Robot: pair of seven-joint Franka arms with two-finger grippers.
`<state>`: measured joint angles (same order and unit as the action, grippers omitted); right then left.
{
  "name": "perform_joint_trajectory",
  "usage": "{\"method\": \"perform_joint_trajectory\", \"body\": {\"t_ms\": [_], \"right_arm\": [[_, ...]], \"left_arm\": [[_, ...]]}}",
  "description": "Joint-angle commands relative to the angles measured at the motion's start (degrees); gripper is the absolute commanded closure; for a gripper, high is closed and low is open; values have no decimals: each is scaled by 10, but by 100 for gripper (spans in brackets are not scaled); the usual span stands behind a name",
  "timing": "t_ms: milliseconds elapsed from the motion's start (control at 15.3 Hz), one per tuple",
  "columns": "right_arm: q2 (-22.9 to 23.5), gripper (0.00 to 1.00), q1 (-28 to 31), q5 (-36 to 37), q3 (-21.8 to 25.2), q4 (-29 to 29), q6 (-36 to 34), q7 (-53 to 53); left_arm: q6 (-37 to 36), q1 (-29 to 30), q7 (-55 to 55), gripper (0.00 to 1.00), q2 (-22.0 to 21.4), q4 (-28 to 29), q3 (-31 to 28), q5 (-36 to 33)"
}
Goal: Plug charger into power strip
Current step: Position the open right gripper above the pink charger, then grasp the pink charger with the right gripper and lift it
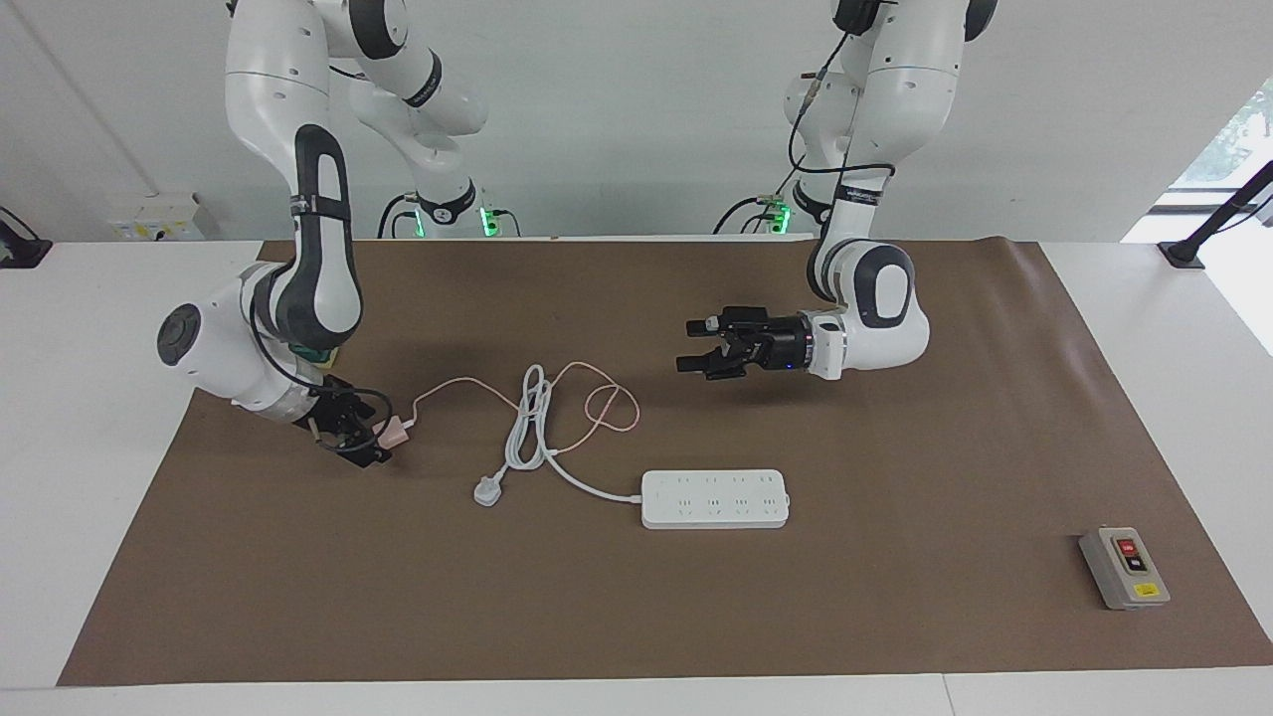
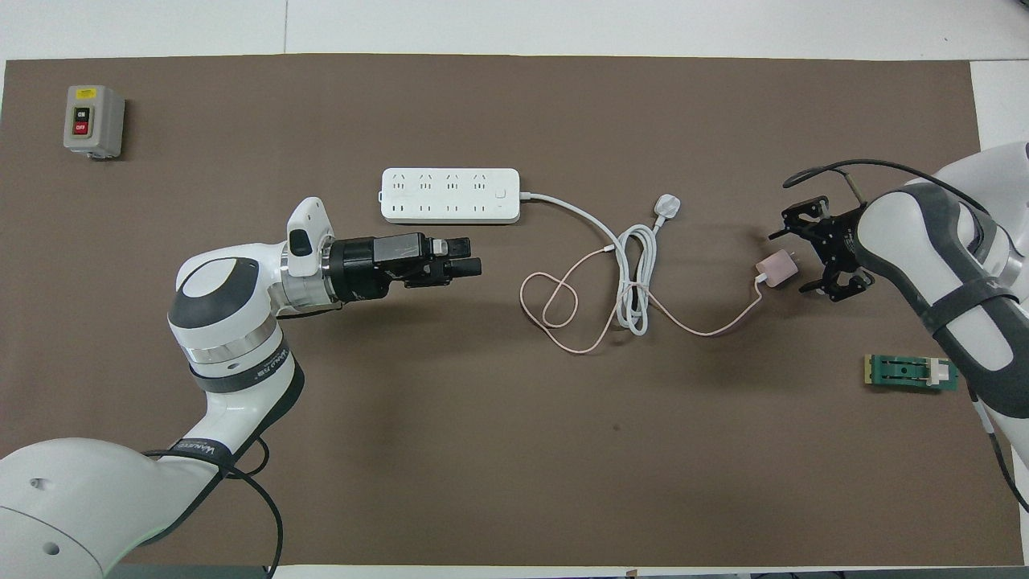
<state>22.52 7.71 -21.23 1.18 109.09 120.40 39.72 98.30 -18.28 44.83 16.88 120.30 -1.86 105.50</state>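
So the charger [image 2: 776, 268] is sitting on the brown mat [image 1: 895, 617] at the right arm's end of the table, and the right gripper [image 2: 812, 251] is right down at it with its fingers spread, one on either side of the pink cube, prongs pointing into the gap. From the overhead view there's a sliver of mat between the cube and the fingers; from the facing view the gripper [image 1: 363, 436] overlaps the cube [image 1: 394, 432] so you honestly can't tell if it's touching. The thin pink cable [image 2: 563, 301] loops off toward the middle and crosses the coiled white cord [image 2: 635, 277] of the power strip [image 2: 450, 195], which lies flat near the middle, farther from the robots than the cable loops, nothing plugged into it. Its white three-pin plug [image 2: 668, 207] is lying loose on the mat. The left gripper [image 1: 708, 348] hovers over the mat on the robots' side of the strip, pointing sideways, fingers wide apart and holding nothing. The overhead view also shows a small green board [image 2: 910, 373] near the right arm, which the facing view mostly hides under that arm. Grey button box [image 1: 1124, 567] sits way off at the left arm's end.
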Motion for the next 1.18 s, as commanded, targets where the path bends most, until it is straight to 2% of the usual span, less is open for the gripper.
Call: {"method": "perform_joint_trajectory", "body": {"t_ms": [0,459,786,852,983,1114], "right_arm": [[-2,0,3,-12,-2,4,4,-20],[-4,4,-1,-12,-2,10,2,-14],[-5,21,-2,-12,-2,17,2,-12],[-5,28,-2,-12,-2,17,3,-12],[-6,57,-2,-12,-2,18,4,-3],[-6,91,-2,-12,-2,17,6,25]], "left_arm": [[28,-15,10,0,4,-1,-7,3],[60,-24,37,0,6,-4,-6,5],[59,-25,41,0,6,-4,-7,6],[58,-25,41,0,6,-4,-7,6],[58,-25,41,0,6,-4,-7,6],[58,-25,41,0,6,-5,-7,6]]}}
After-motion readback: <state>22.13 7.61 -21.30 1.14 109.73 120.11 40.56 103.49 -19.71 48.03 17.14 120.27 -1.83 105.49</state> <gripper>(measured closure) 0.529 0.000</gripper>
